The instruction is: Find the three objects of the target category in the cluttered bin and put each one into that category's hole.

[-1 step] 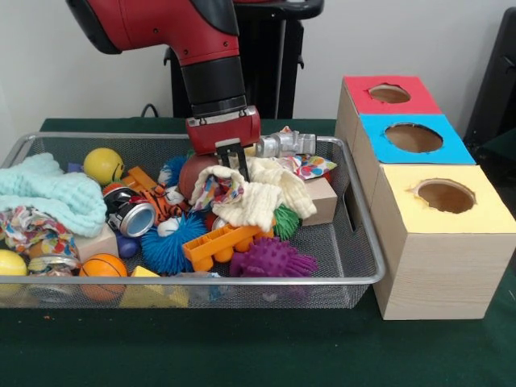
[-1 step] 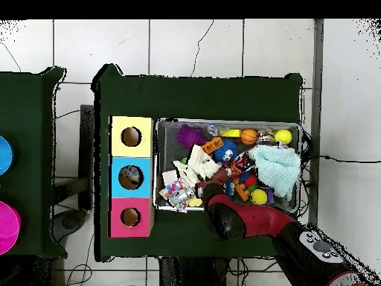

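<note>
Searching step: gripper [image 1: 231, 159] down in bin [image 1: 364, 256] near its far edge, fingers' state unclear, over cream cloth [image 1: 270, 195]. Next: secure hold, lift.

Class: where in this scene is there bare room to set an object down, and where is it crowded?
Free: the green tablecloth in front of the wire bin, and the bin's mesh corner beside the purple spiky ball. Crowded: the rest of the bin, toys piled under the gripper.
</note>
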### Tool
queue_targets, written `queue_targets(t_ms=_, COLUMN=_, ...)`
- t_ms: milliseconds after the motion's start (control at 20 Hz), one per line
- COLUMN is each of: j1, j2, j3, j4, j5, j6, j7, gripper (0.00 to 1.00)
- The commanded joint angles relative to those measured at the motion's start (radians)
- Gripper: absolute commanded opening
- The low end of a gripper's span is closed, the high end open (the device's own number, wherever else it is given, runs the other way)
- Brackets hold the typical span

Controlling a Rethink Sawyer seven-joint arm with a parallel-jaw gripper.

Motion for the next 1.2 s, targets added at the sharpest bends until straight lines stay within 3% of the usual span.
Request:
queue_targets(t_ms=50, j1=-0.030, j2=0.075, j3=0.027, j4=-0.034, j5=-0.066, j6=0.136, j7=0.030, gripper=0.00)
queue_targets(t_ms=600, j1=0.071, j2=0.035, j3=-0.033, j4=0.019, j5=-0.007, j6=0.106, j7=0.105, gripper=0.00)
queue_targets(t_ms=1200, j1=0.090, j2=0.024, j3=-0.058, j4=0.027, j5=0.005, j6=0.106, j7=0.121, gripper=0.00)
